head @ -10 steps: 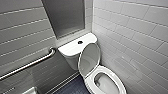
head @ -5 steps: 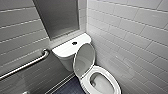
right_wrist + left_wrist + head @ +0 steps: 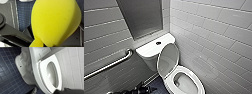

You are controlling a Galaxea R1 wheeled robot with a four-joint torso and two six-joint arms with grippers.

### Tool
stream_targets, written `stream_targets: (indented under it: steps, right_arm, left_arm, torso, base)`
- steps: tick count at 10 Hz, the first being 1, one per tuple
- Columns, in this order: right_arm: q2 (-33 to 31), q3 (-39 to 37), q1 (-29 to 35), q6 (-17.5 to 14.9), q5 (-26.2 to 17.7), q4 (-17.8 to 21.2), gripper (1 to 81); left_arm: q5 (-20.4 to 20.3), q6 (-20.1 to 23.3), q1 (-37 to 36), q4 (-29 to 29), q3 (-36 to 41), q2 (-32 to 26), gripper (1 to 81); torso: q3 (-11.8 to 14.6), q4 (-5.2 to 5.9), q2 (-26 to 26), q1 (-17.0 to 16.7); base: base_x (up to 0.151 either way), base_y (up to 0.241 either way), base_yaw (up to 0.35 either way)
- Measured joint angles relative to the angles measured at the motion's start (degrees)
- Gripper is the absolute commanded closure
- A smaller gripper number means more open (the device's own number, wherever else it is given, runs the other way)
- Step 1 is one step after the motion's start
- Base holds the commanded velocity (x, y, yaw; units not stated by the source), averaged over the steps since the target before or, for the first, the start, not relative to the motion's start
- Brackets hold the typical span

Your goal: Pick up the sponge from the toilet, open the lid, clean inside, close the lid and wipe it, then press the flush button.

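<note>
The white toilet (image 3: 151, 51) stands in the corner with its lid (image 3: 168, 58) raised against the tank and the ring seat (image 3: 196, 83) down. The round dark flush button (image 3: 158, 43) sits in the tank top. Close to the right wrist camera is the bright yellow sponge (image 3: 55, 21), and my right gripper (image 3: 37, 40) is shut on its pinched lower end. The left wrist view looks from the side onto the seat (image 3: 43, 73) and the open bowl (image 3: 53, 72); nothing shows held there. A dark part of my left arm (image 3: 137, 90) shows at the head view's lower edge.
A metal grab bar (image 3: 111, 63) runs along the tiled wall to the left of the tank. A grey recessed panel (image 3: 142, 17) is above the tank. A white tiled wall (image 3: 214, 37) stands close on the toilet's right. The floor (image 3: 7, 78) is dark blue tile.
The head view has shifted a little. The toilet, raised lid and sponge stand as before.
</note>
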Motion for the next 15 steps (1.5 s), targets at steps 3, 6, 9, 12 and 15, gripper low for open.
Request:
stream_targets:
  steps: [3,6,9,12,15]
  right_arm:
    - [0.2,-0.1,0.0,0.0,0.3,0.0,81.1]
    - [1.0,-0.2,0.0,0.0,1.2,0.0,81.1]
    - [1.6,-1.9,-0.6,0.0,3.2,0.0,81.1]
    - [3.4,-3.5,-1.0,0.0,6.3,0.0,81.1]
    - [5.5,-7.0,-1.0,0.0,5.4,-0.9,81.1]
  left_arm:
    - [-0.8,-10.7,-2.0,0.0,-2.8,-1.9,1.0]
    - [-2.6,-15.7,-6.8,-0.1,-6.3,-2.0,1.0]
    - [-2.6,-17.2,-10.0,-0.5,-9.1,-0.2,1.0]
    - [-1.4,-18.2,-13.4,-0.8,-12.5,3.2,1.0]
    - [0.5,-18.8,-13.4,-0.9,-14.2,8.9,1.0]
  torso:
    - [0.0,-0.02,0.0,0.0]
    - [0.0,-0.02,0.0,0.0]
    - [0.0,-0.02,0.0,0.0]
    - [0.0,-0.02,0.0,0.0]
    - [0.0,-0.02,0.1,0.0]
  base:
    - [0.0,0.0,0.0]
    - [0.0,0.0,0.0]
    - [0.0,0.0,0.0]
    - [0.0,0.0,0.0]
    - [0.0,0.0,0.0]
